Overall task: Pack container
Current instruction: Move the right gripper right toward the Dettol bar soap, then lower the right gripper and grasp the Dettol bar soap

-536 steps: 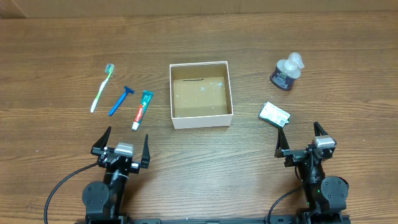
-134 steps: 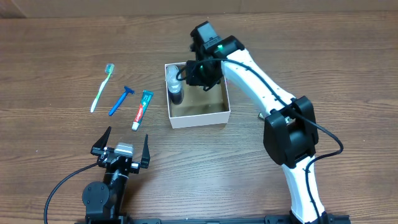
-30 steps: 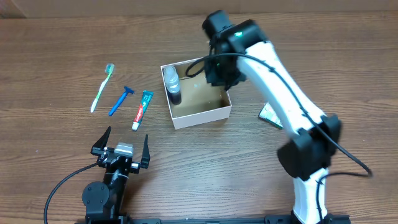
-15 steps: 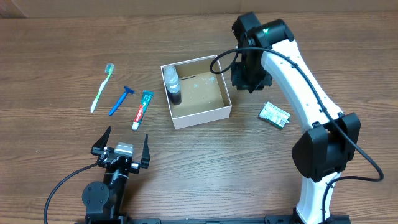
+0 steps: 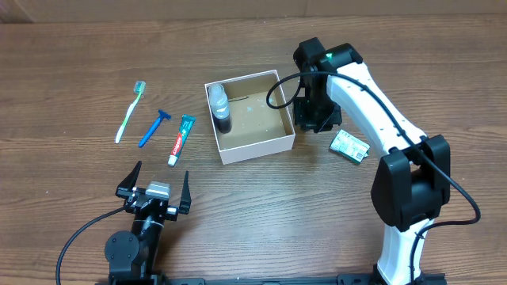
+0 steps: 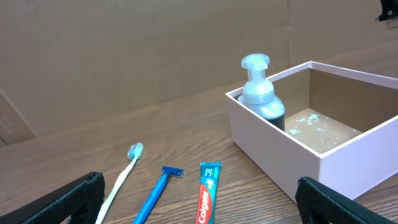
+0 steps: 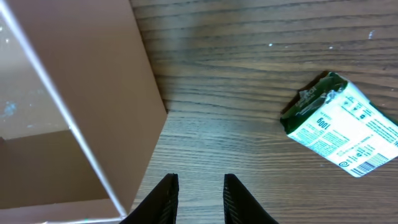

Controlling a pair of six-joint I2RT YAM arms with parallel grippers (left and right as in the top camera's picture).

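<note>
Just left of the right gripper (image 7: 199, 180) stands the container (image 7: 106, 93), its outer wall close beside the fingers (image 7: 168, 193); to the right, apart, a green-and-white packet (image 7: 339, 134) lies flat. The jaws are drawn together on nothing, probably in readiness for that packet. The container is seen lidless, thin white walls around a speckled brown floor, a foam pump bottle (image 5: 220, 107) upright in its far corner. The left gripper (image 5: 157, 180) is held spread wide, idle.
</note>
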